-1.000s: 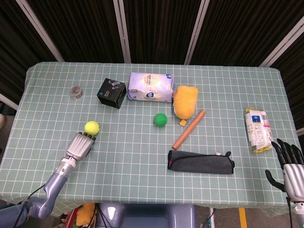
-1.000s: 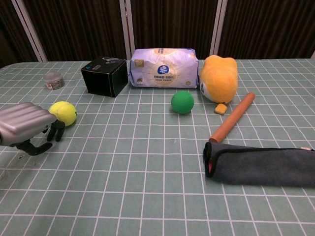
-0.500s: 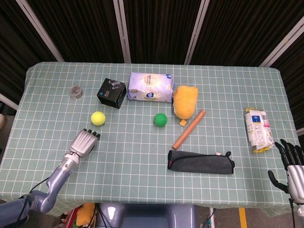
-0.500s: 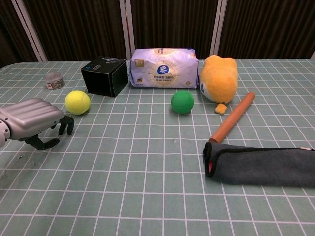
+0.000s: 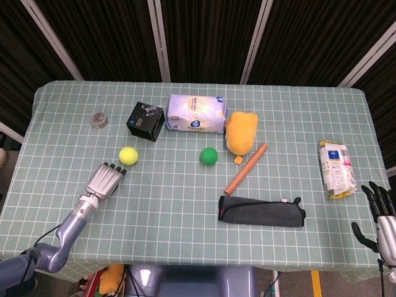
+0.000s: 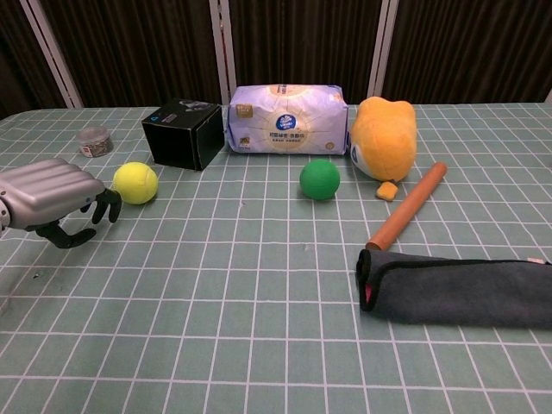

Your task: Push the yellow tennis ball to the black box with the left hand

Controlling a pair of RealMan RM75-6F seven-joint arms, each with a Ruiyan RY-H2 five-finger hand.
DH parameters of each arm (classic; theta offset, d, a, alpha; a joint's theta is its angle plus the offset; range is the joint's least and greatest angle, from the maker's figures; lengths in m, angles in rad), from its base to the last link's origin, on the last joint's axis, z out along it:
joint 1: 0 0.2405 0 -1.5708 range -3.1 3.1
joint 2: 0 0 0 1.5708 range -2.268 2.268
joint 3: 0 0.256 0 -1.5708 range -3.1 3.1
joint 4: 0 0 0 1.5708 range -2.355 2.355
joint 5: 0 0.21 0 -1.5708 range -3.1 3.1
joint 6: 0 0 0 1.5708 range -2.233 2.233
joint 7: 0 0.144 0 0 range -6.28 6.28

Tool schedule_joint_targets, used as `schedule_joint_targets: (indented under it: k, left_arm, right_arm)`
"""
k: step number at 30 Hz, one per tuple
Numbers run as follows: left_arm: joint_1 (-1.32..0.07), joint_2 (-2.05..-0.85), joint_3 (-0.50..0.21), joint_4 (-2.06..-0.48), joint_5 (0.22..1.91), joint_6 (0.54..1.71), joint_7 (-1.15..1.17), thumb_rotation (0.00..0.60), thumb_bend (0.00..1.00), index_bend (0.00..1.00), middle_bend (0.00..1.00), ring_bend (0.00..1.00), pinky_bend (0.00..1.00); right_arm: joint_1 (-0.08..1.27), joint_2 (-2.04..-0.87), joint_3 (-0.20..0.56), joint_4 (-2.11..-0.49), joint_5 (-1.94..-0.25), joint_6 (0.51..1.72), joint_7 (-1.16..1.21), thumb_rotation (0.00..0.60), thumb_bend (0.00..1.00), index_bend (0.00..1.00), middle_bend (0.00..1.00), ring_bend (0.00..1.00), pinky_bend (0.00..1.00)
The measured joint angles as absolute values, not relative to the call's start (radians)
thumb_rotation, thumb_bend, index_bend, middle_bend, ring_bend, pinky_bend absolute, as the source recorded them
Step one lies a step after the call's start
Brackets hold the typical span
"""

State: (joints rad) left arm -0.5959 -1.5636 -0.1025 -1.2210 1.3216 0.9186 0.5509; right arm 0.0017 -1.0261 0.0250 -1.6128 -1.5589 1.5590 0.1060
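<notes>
The pushing step is judged to be in hand but not finished. The yellow tennis ball point(image 5: 128, 155) is seen on the checked tablecloth point(image 5: 185, 198), near the black box point(image 5: 146, 121) but clearly apart from it, on the side nearer the robot. In the chest view the ball point(image 6: 135, 183) is shown just short of the box's front corner point(image 6: 183, 134).

The left hand point(image 5: 105, 181) is placed low over the cloth, just beside the ball on the side away from the box. Nothing is held in it; its fingers point(image 6: 105, 207) are curled downward, and a small gap to the ball is visible in the chest view, so no contact is made. The right hand point(image 5: 385, 216) is seen at the table's near right edge, well apart from the work, with fingers spread and nothing held.

For the next move, the gap is to be closed and the ball driven up and slightly rightward towards the box. A push directed through the ball's centre is called for, since a glancing touch is likely to roll it left, past the box and towards the small jar point(image 5: 98, 119).
</notes>
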Motion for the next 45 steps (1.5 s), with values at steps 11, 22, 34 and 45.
schedule_joint_targets:
  k: [11,22,34,45]
  left_arm:
    - [-0.680,-1.644,-0.136,-1.101,1.330,0.861,0.445,0.600,0.40,0.37,0.40,0.30,0.36]
    - [-0.723,-1.703,-0.141,-1.041,1.345,0.864,0.440,0.600,0.39,0.30,0.34,0.22,0.33]
    - [-0.762,-1.744,-0.159,-0.962,1.329,0.854,0.425,0.600,0.39,0.26,0.28,0.15,0.20]
    - [-0.825,-1.810,-0.185,-0.847,1.314,0.810,0.383,0.600,0.39,0.23,0.20,0.02,0.02]
  right_arm:
    - [0.008,-1.023,0.030,-1.612,-1.555,1.547,0.115,0.600,0.39,0.00,0.00,0.00,0.00]
    - [0.010,-1.015,0.031,-1.605,-1.556,1.544,0.142,0.600,0.39,0.00,0.00,0.00,0.00]
    - [0.011,-1.012,0.035,-1.597,-1.541,1.534,0.153,0.600,0.39,0.00,0.00,0.00,0.00]
    - [0.016,-1.007,0.040,-1.602,-1.526,1.520,0.156,0.600,0.39,0.00,0.00,0.00,0.00]
